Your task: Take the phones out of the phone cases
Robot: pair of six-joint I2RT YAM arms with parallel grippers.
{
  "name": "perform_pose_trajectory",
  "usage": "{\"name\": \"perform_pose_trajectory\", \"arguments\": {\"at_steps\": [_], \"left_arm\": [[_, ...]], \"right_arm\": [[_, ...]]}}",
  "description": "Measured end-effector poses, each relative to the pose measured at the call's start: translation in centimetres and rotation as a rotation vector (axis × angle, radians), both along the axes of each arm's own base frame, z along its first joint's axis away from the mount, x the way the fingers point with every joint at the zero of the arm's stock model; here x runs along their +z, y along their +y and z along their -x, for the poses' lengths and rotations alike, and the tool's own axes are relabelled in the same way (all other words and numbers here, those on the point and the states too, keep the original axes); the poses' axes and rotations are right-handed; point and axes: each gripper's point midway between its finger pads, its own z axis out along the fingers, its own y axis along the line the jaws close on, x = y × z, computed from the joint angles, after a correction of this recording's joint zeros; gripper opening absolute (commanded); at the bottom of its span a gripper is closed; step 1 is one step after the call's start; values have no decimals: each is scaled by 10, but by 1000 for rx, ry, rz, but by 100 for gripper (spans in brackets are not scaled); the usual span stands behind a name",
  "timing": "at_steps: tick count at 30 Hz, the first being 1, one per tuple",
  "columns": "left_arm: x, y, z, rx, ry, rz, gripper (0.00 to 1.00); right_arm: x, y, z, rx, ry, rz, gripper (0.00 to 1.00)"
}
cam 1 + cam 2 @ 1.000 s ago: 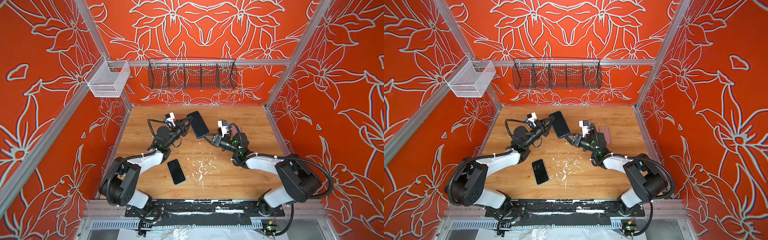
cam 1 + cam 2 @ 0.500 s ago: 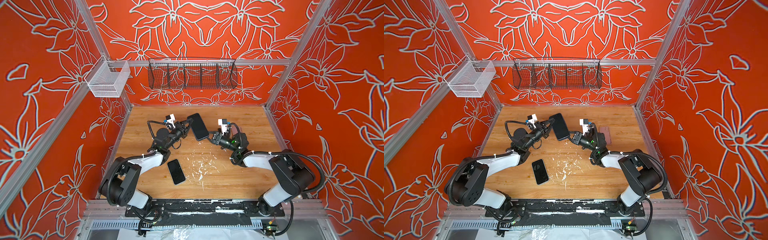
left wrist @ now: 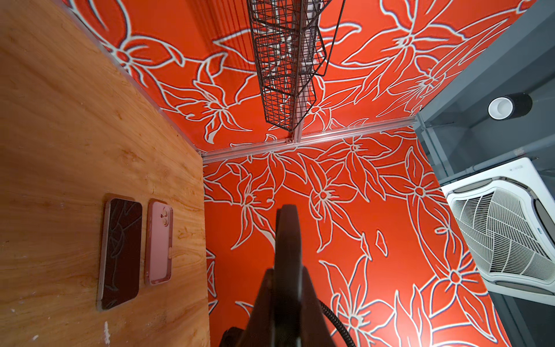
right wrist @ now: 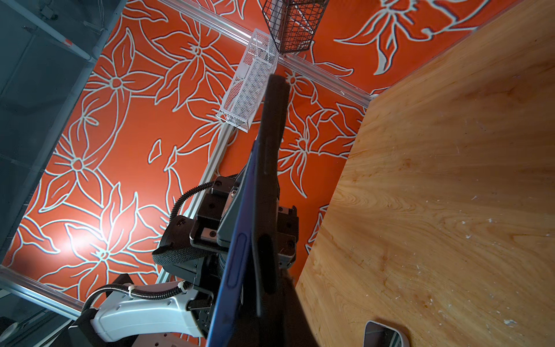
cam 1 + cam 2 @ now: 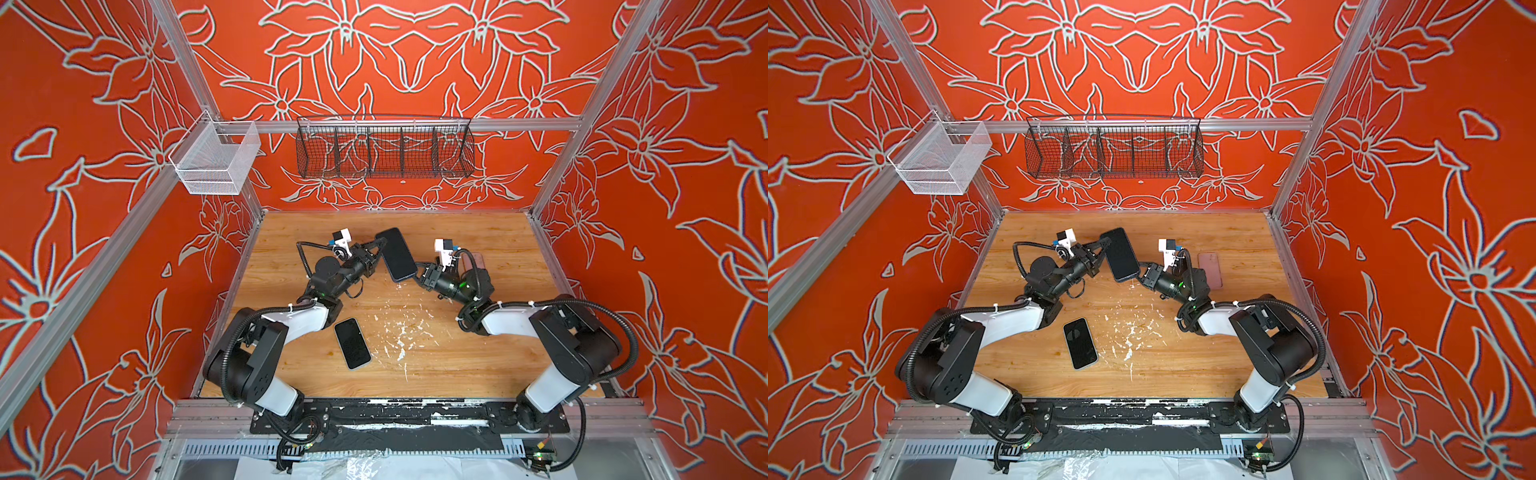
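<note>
Gripping the cased phone [image 5: 397,255] above the table [image 5: 490,237]: our left claw [image 5: 379,254] clamps its side, our right claw [image 5: 417,274] pinches its lower end.

Legend: no text, label, brand or number is legible in any view (the small blue mark [image 3: 539,230] on the ceiling air-conditioning unit [image 3: 507,210] is too small to read).

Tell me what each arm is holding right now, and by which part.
Both hold the cased phone: left gripper jaws shut on one long edge; right gripper jaws shut on the corner nearest it.
</note>
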Motion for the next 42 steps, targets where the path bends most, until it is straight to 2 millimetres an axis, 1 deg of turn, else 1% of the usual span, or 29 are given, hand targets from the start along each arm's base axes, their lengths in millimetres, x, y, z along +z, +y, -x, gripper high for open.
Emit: {"name": "perform_pose_trajectory", "arguments": {"at_steps": [5, 11, 13, 17, 19, 22, 24, 27, 30, 33, 36, 39, 40, 42], "left_arm": [[-2, 1, -2, 6, 1, 0, 18], [-3, -2, -1, -3, 1, -3, 23], [-3, -2, -1, -3, 1, -2, 27], [-3, -2, 0, -4, 1, -3, 30], [-3, -2, 0, -4, 2, -2, 37], [-7, 0, 2, -3, 10, -5, 39], [-10, 1, 5, -3, 17, -8, 47], [-12, 2, 9, -1, 21, -11, 61], [-10, 4, 13, 0, 21, -5, 70], [-6, 5, 17, -1, 13, -1, 84], [-4, 7, 22, -1, 14, -5, 93], [-6, 7, 30, -7, 27, -13, 99], [-8, 7, 33, -9, 34, -16, 97], [-10, 8, 39, -11, 48, -21, 97]], "right_arm": [[1, 3, 1, -6, 11, -12, 3], [4, 7, 5, 1, 21, -27, 2], [6, 6, 5, -7, 27, -34, 2], [11, 2, 5, -29, 28, -47, 2], [11, 0, 4, -37, 29, -50, 1], [11, 0, 3, -45, 32, -51, 1], [11, -1, 2, -48, 33, -52, 1], [11, -1, 1, -55, 35, -53, 1], [11, -2, -1, -68, 37, -56, 1], [9, -3, -2, -75, 43, -54, 1], [9, -4, -3, -85, 45, -55, 1], [9, -5, -4, -91, 46, -55, 1], [9, -5, -4, -94, 46, -56, 1], [9, -5, -5, -97, 47, -57, 1]]}}
